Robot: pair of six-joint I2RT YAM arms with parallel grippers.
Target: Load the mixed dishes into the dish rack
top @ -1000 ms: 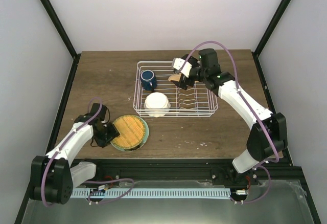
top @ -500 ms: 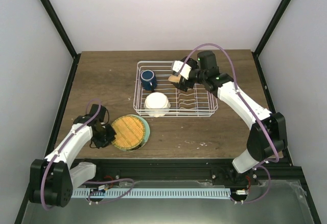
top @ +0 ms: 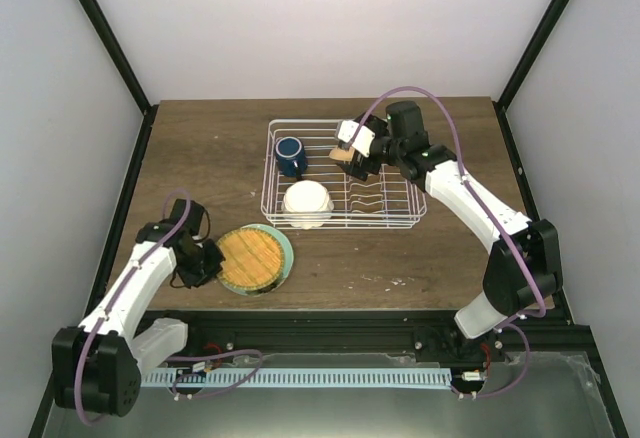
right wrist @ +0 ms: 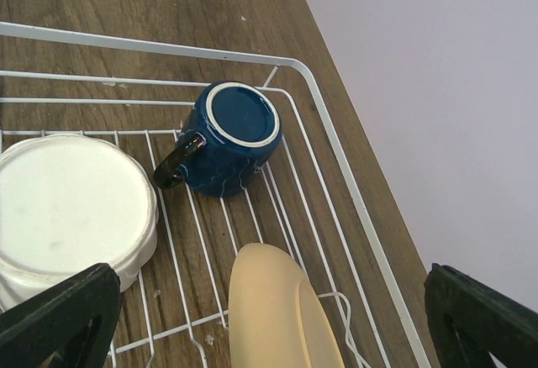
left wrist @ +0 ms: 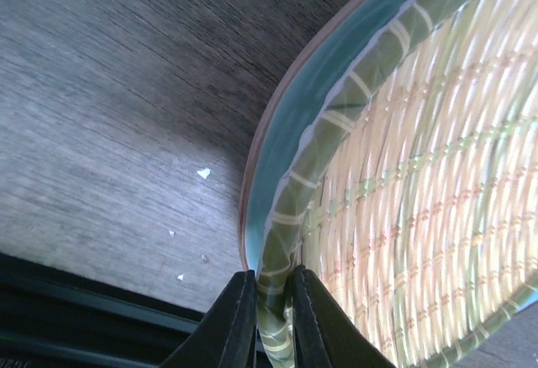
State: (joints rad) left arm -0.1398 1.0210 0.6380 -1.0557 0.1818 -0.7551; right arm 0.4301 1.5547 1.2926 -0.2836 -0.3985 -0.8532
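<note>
While left fingers (left wrist: 231,322) pinch woven plate (left wrist: 420,175) rim, right fingers (right wrist: 55,313) gape; pale plate (right wrist: 273,309) cut off.

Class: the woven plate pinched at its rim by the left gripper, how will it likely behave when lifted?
The woven plate looks like wicker, so probably light and unlikely to break. Held by the left gripper at one rim point only, it may sag or swing. Its wrapped rim looks textured, so slipping seems unlikely.

The left arm lies low across the near left of the table, its gripper (top: 210,262) pinched tight on the woven plate's (left wrist: 420,175) rim. The right arm arches far, its gripper (top: 350,158) spread wide, wrist angled downward.
</note>
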